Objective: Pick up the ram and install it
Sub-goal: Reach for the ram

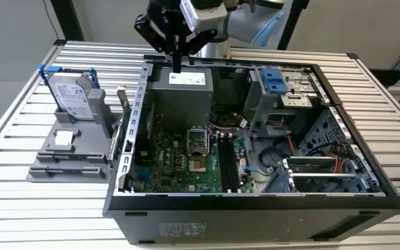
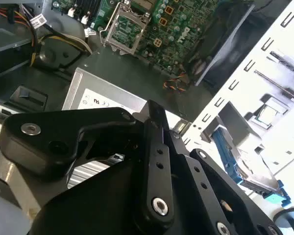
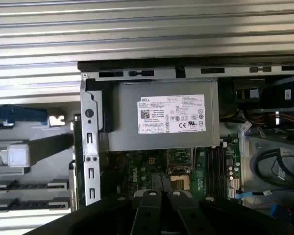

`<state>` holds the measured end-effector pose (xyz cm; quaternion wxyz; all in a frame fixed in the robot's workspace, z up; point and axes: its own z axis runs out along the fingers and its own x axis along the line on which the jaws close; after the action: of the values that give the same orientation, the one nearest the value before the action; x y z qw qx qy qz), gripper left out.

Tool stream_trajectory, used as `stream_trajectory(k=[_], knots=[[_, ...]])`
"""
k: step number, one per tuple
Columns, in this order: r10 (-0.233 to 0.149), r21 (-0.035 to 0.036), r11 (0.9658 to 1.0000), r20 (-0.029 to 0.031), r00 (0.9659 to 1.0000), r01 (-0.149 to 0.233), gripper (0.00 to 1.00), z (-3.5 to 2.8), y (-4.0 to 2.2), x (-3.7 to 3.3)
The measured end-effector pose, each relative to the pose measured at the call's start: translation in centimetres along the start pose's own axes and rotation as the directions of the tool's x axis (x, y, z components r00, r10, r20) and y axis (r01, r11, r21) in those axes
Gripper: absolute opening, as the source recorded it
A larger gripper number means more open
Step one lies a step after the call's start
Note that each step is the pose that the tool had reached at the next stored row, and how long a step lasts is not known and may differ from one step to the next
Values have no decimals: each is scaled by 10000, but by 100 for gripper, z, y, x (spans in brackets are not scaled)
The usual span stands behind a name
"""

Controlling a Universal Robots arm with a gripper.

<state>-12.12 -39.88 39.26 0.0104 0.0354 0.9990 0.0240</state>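
Note:
My gripper (image 1: 177,66) hangs above the back of the open computer case (image 1: 137,130), over the grey power supply (image 1: 179,94). Its black fingers (image 2: 154,117) are pressed together with nothing between them. A thin board standing on edge, which I take for an expansion card, sits in the grey fixture (image 1: 68,153) just outside the case wall at the exterior view's left. In the first wrist view the card (image 3: 76,152) is a dark narrow strip beside that wall. The green motherboard (image 1: 179,161) lies inside with black slots (image 1: 228,164).
A silver hard drive in a blue frame (image 1: 71,96) stands on the fixture at the exterior view's left. Drive cages (image 1: 283,86) and cables crowd the case's other half. Everything rests on a slatted metal table (image 1: 19,208).

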Motion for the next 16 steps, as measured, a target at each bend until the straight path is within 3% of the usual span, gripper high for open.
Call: stream_trajectory(k=[13,16], knots=[[0,-1,10000,0,10000,0,0,0,0,0],[-1,0,10000,0,10000,1,0,-1,-4,45]])
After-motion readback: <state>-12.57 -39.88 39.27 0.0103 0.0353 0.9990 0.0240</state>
